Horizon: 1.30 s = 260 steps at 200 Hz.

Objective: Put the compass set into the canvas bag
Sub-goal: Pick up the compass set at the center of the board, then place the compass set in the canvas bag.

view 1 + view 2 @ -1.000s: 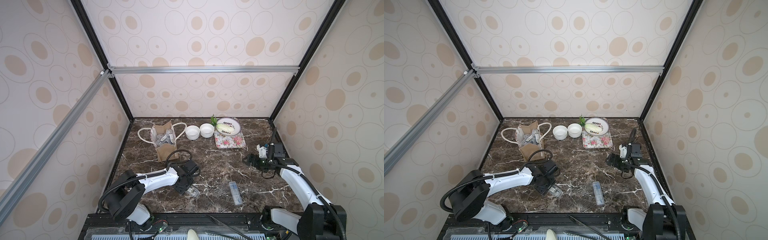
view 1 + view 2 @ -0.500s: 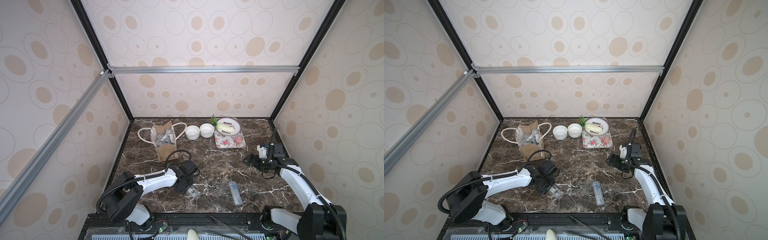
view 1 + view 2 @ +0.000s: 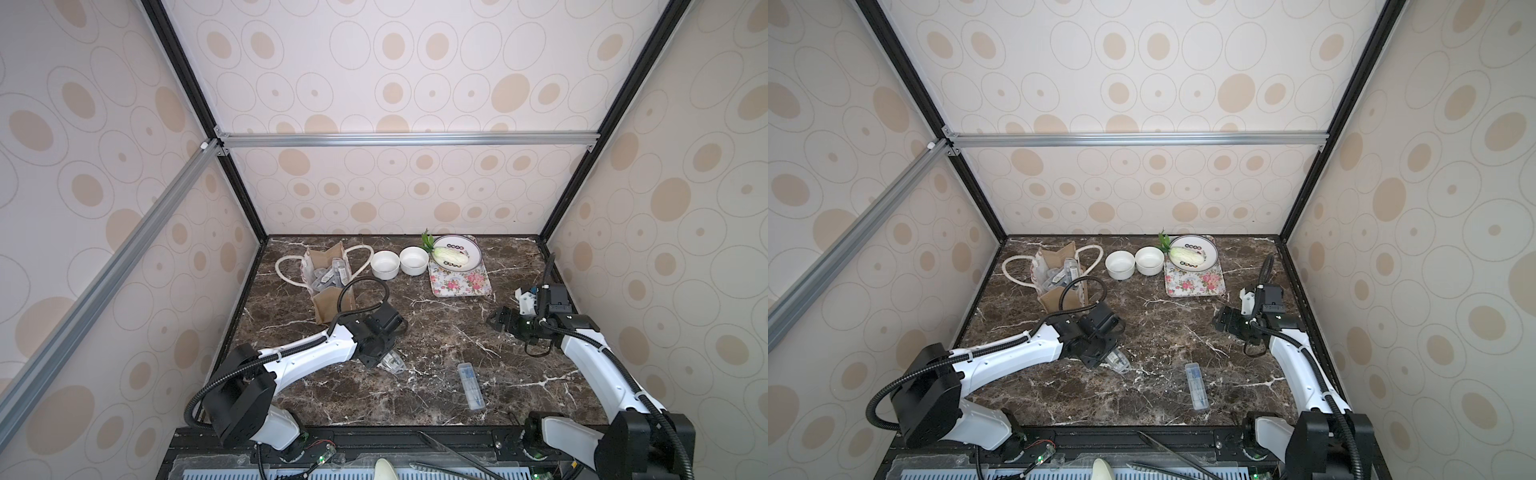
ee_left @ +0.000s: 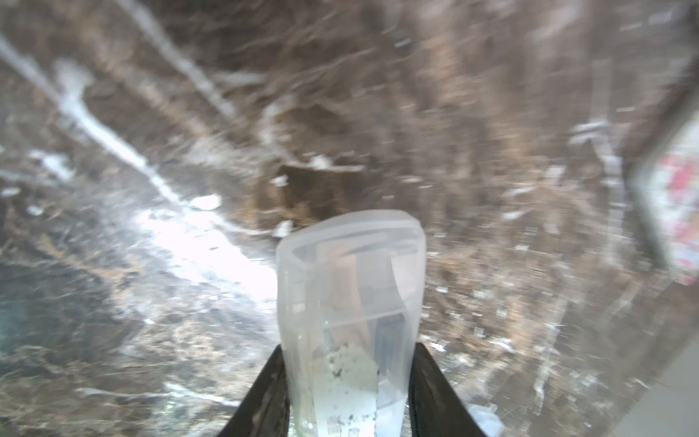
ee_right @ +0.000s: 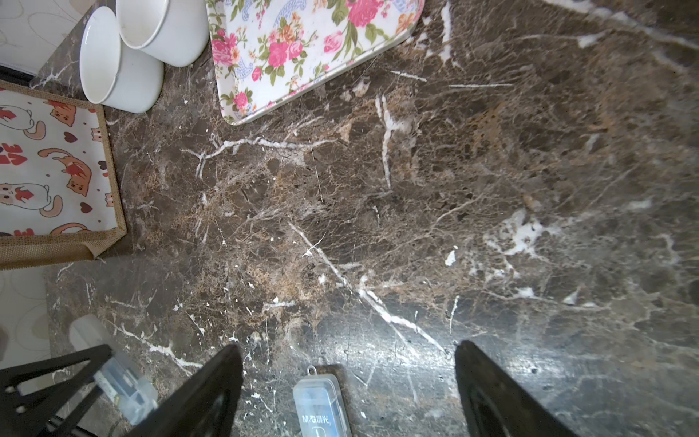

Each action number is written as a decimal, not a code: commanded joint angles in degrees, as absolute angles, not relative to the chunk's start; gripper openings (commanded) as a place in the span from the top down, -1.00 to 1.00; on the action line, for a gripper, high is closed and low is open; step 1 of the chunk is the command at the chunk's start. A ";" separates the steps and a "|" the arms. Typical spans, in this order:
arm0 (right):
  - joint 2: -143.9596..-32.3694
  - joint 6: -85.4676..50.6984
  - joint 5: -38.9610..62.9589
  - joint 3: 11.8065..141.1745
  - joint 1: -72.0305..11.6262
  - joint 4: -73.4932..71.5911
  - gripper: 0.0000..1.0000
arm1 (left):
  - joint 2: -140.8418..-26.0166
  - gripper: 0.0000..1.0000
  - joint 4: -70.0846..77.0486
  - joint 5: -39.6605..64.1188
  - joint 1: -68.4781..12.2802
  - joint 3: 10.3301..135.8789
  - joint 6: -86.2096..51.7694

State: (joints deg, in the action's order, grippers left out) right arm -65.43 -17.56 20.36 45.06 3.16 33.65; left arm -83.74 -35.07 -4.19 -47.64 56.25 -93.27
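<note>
- Step in hand: the grasp. The left jaws are clenched on the compass set [image 4: 348,302], a clear plastic case sticking out ahead of them, low over the tabletop [image 3: 436,332]. We cannot tell whether it is lifted.
- The right jaws stand released and empty. A second clear case [image 5: 321,401] lies near them, untouched.
- Next, in our judgement: lift and carry to the canvas bag [image 3: 328,307], well apart beyond the left jaws. Clear its rim and rope handles, then release over the mouth.
- Against one second ago: the left jaws have closed onto the case; the right arm is unchanged.
</note>
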 commanded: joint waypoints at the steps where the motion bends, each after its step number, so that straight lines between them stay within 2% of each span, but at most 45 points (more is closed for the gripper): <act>1: -64.29 -17.84 19.56 46.75 2.71 35.25 -0.80 | -82.00 0.13 -39.61 -10.66 -47.99 62.38 -87.02; 31: -64.48 -17.86 19.20 47.57 2.64 35.94 -0.80 | -81.99 0.12 -42.28 -16.15 -47.26 70.57 -80.01; 52: -64.47 -17.90 18.97 48.12 2.59 36.33 -0.80 | -81.93 0.12 -43.39 -17.05 -43.95 75.66 -73.95; 106: -64.57 -18.11 18.08 48.78 2.45 37.22 -0.80 | -83.36 0.17 -43.35 -12.23 -27.11 85.53 -54.70; 158: -65.08 -18.63 17.24 49.24 1.96 37.97 -0.80 | -93.23 0.16 -44.78 -9.64 -15.55 97.52 -38.95; 218: -64.47 -19.40 15.84 48.79 1.71 38.78 -0.80 | -105.54 0.10 -47.94 -19.89 -12.75 109.26 -23.25; 260: -64.50 -20.32 15.36 47.51 1.42 38.17 -0.80 | -106.39 0.11 -43.59 -23.64 -12.40 105.23 -15.47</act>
